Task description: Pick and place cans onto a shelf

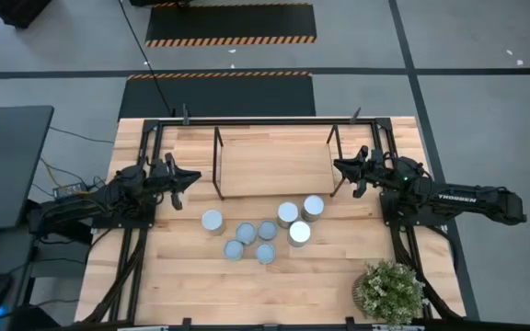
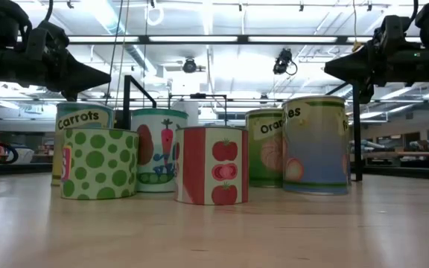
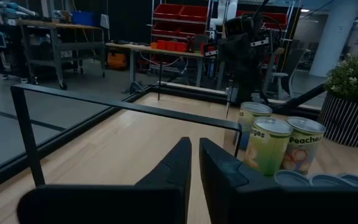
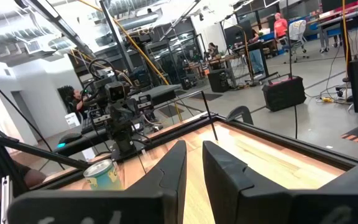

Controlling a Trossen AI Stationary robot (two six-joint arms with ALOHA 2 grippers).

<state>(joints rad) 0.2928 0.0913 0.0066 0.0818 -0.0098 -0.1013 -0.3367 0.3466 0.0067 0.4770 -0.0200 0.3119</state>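
Light wood was pretty much the whole scene: a butcher-block table (image 1: 182, 276) with a potted plant (image 1: 389, 291) parked at its near right corner. Going from the near edge inward, the cans (image 1: 265, 254) sat bunched up around the middle of the table, eight of them, all upright with their shiny round tops facing up; five clustered to the left and three a bit wider ones just to the right, closer to the shelf. From table height the labels showed up, a green polka-dot one (image 2: 99, 164), a red-and-white tomato one (image 2: 211, 164), one reading Carrots (image 2: 80, 119) and one reading Oranges (image 2: 272, 149). Just past the cans stood the shelf (image 1: 274, 161), a thin dark rod frame over a light wood surface, and none of the cans were on it. The left gripper (image 1: 194, 176) hung over the table just off the shelf's left end, fingers pressed together with nothing between them, well apart from the cans. The right gripper (image 1: 339, 165) did the same at the shelf's right end, fingers slightly apart and holding nothing, with the nearest can just in front of it. Beyond the table was grey floor with black mats edged in orange stripes (image 1: 231, 39).
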